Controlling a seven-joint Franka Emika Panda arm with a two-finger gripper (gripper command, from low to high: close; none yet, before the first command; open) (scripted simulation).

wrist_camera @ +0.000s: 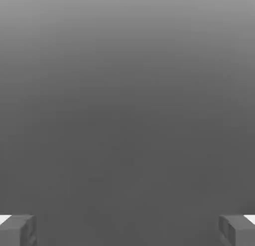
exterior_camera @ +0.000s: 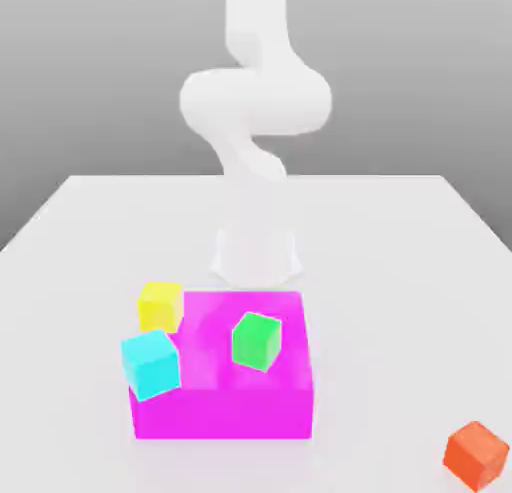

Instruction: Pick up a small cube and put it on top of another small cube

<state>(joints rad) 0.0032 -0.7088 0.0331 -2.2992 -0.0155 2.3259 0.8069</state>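
**Orange-red cube: handling and view coverage**

The small cube [exterior_camera: 477, 455] lies nearest in the exterior view, on the table [exterior_camera: 90, 241] toward that view's right, well apart from the magenta block [exterior_camera: 225, 401]. It is probably light, rigid and matte; grip opposite flat faces. In the hand view, the gripper [wrist_camera: 127, 230] has its fingers spread wide, holding nothing.

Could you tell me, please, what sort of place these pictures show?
Most likely a simulated test tabletop: a plain white table against blank grey, a smooth white robot arm, and flat-coloured blocks like the big magenta block and small matte orange-red cube.
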